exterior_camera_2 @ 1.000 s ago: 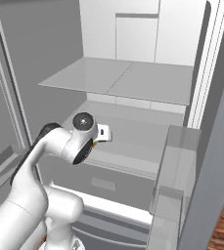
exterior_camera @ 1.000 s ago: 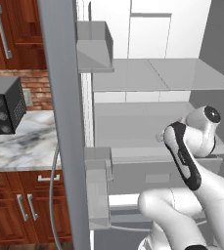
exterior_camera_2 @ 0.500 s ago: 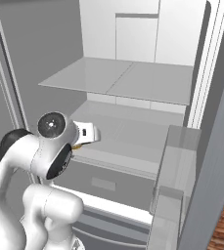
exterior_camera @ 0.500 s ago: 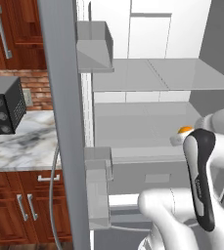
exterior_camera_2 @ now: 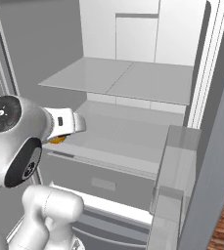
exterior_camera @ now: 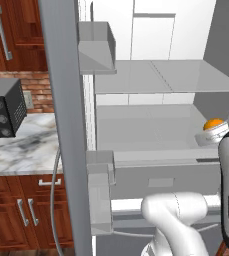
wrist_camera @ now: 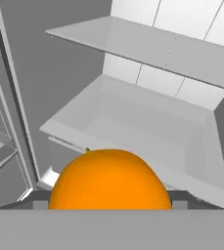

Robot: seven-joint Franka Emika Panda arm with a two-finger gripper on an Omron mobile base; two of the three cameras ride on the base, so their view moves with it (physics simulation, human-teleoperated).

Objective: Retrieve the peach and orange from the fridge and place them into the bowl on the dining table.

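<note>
Grey-white fridge interior fills the background, its doors swung wide, grey shelves stacked inside and a door bin high on the left door; beyond that door sit a marble bench with reddish wood cabinets and a black microwave. Since a second ago the white arm has swung back from the shelves: in the left base view its dark forearm has slid toward 4 o'clock and now stands at the right edge, and in the right base view the round wrist joint has moved from centre-left out to 9 o'clock, closer to the camera. The orange has come into sight with that swing; half a second ago it was a small fleck beside the hand, and now it shows more fully in the left base view at 3 o'clock, above the front lip of the lower shelf. It is a smooth, bright yellow-orange ball, evenly coloured, large at 6 o'clock in the hand view with the shelf behind it. The fingers are grasping the orange, held wide around it, with only a sliver of the fruit peeking beneath the hand in the right base view.
</note>
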